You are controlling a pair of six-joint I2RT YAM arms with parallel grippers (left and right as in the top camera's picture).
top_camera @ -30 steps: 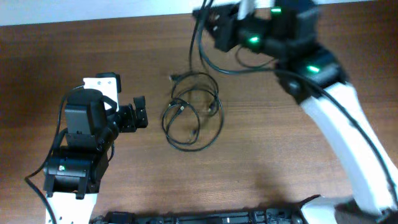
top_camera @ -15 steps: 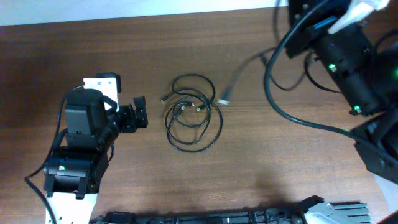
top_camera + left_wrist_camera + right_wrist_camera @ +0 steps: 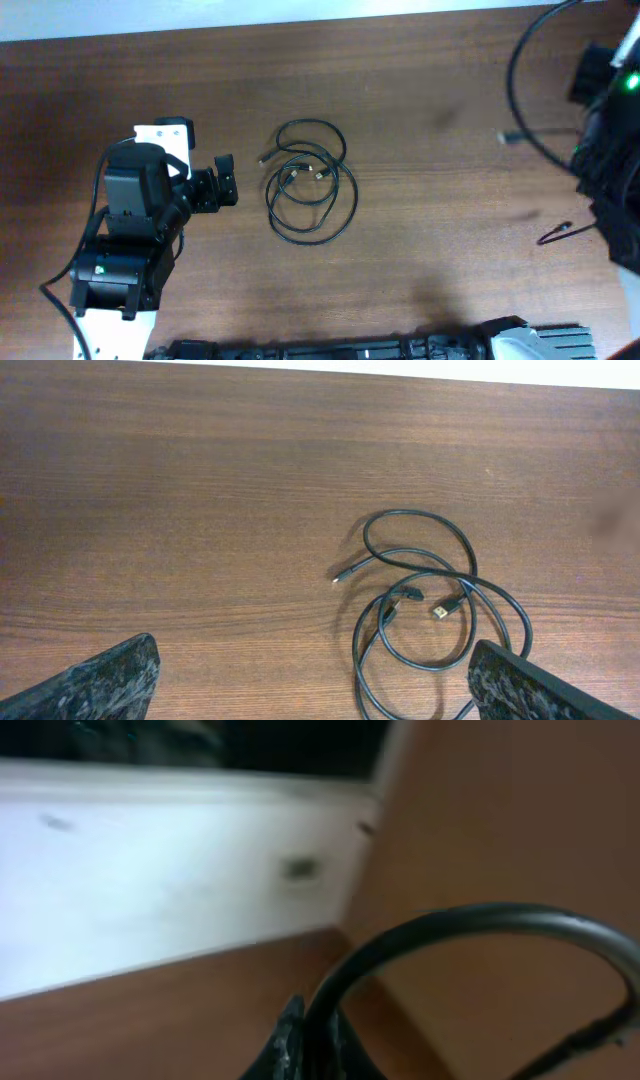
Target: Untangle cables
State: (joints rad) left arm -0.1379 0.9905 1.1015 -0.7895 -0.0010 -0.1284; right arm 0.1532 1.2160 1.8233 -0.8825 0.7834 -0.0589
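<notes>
**A:** Where are the cables, and what shape are they in?

**B:** The cables point(image 3: 310, 182) lie flat near the middle of the table point(image 3: 450, 270), near the left gripper point(image 3: 224, 181) but not touching it. They are thin, smooth black cords, round in section, laid in loose overlapping loops. In the overhead view a smaller ring sits above a bigger oval, and the strands cross where the two meet.

**A:** Any ends showing?

**B:** A slim plug point(image 3: 341, 576) sticks out to the left of the smaller ring, clear of the loops. Two stubbier plugs point(image 3: 405, 598) rest inside the coil, near one another, one with a pale tip.

**A:** And the surface under them?

**B:** It is dark brown wood, matte, with fine straight grain running across. A white strip point(image 3: 150, 18) borders its far edge.

**A:** The grippers?

**B:** The left one's jaws stand wide and hold nothing. Its two mottled black fingertips point(image 3: 95, 682) sit at the bottom corners of the left wrist view. The right arm point(image 3: 610, 170), black-housed with a green light, is at the table's right edge, well apart from the coil. The right wrist view is blurred. A glossy black cord point(image 3: 470, 925) arcs up from a dark shape at the bottom that may be the right gripper point(image 3: 305, 1045). Its jaws are closed.
</notes>
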